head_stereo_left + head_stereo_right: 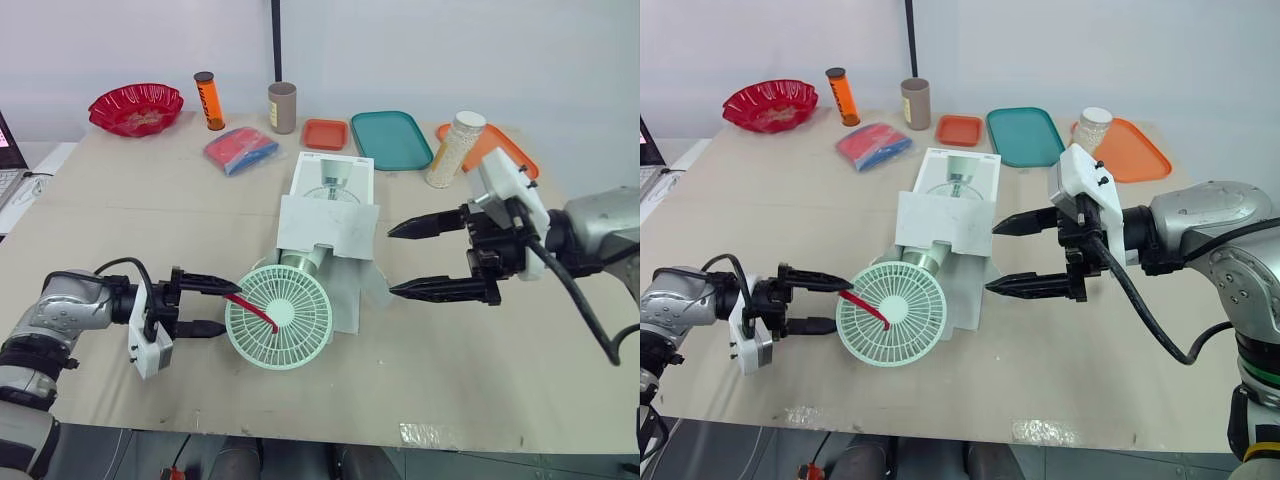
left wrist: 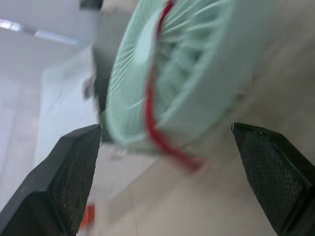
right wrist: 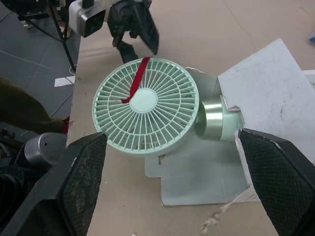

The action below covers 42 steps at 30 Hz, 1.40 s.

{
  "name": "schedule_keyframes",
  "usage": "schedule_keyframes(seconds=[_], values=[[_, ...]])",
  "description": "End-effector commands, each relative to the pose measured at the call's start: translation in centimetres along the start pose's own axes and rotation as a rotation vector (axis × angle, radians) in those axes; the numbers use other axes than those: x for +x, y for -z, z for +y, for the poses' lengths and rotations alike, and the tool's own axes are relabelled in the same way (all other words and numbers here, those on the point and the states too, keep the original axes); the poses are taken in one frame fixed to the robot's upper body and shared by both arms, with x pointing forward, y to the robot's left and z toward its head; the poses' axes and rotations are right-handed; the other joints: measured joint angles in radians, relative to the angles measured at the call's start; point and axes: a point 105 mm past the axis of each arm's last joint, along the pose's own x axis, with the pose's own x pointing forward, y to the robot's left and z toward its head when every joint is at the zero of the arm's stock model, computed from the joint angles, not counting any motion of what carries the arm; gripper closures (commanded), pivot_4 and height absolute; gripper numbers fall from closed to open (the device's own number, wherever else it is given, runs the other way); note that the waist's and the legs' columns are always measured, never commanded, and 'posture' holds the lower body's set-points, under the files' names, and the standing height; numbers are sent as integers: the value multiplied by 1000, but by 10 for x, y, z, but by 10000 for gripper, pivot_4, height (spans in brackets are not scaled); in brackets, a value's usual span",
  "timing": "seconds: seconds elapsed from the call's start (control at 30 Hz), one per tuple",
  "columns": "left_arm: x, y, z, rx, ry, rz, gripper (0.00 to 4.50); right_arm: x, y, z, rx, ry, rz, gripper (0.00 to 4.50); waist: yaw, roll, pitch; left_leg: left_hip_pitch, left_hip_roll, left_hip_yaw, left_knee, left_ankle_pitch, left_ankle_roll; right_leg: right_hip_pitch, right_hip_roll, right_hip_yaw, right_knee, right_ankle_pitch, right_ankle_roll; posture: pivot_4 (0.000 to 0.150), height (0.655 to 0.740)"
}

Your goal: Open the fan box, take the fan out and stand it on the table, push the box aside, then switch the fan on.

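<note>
**Fan lying half out of its box**

The mint-green plastic fan (image 1: 279, 315) has a round spoked grille with a red ribbon (image 1: 258, 308) across its face. It lies tilted near the centre of the beige table (image 1: 480, 360), at 6 o'clock of the open white cardboard box (image 1: 330, 200), with its pale metallic neck running back under a box flap. The left gripper (image 1: 232, 307) sits at the fan's 9 o'clock, fingers spread and empty beside the rim. The right gripper (image 1: 391, 262) sits at the box's 3 o'clock, fingers wide apart and empty.

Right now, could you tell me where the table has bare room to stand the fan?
Bare table lies left of the box, between the blue packet and the left gripper, and at the front right, nearer the edge than the right gripper. The back edge, from red bowl to orange tray, is crowded.
</note>
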Motion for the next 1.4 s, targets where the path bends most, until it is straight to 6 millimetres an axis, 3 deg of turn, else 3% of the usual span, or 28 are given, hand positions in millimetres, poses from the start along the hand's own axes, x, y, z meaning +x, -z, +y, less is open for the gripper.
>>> schedule_keyframes(seconds=[0.03, 0.47, 0.6, 0.73, 1.23, 1.4], values=[[7, 4, 5, 59, 63, -26, 0, 2, -7, 4, -49, 0, -10, 1545, 0, 0, 0, 0, 0, 0, 0, 0, 0, 0, 0, 0, 1, 0, 0, 1500, 7400], [32, 17, 37, 202, -43, -1, 0, 5, -6, 10, -37, 0, -9, 1545, 1, 0, 0, 0, 0, -1, 4, 1, 2, 1, 1, -1, 3, 0, 0, 1500, 7400], [33, 20, 36, 224, -40, 23, 0, 5, -6, 11, -37, -2, -10, 1545, -1, 1, -1, 0, 0, -1, 5, 1, 2, 1, 1, -1, 4, 0, 0, 1500, 7400], [34, 22, 31, 230, -48, 30, 10446, 6, -6, 10, -37, -3, -11, 0, 1, 1, -1, 0, -1, -2, 5, 1, 2, 1, 0, -1, 4, 0, 0, 1500, 7400], [41, 28, 26, 331, -51, 25, 10446, 8, -5, 12, -36, -3, -10, 0, 3, 1, -1, 0, -1, -2, 5, 1, 1, 1, -1, -2, 5, 0, 0, 1500, 7400], [43, 30, 28, 373, -93, 18, 23811, 8, -3, 13, -33, 1, -5, 0, 7, 0, -1, 0, -2, -2, 6, 1, 1, 1, -2, -3, 6, 0, 0, 1500, 7400]])
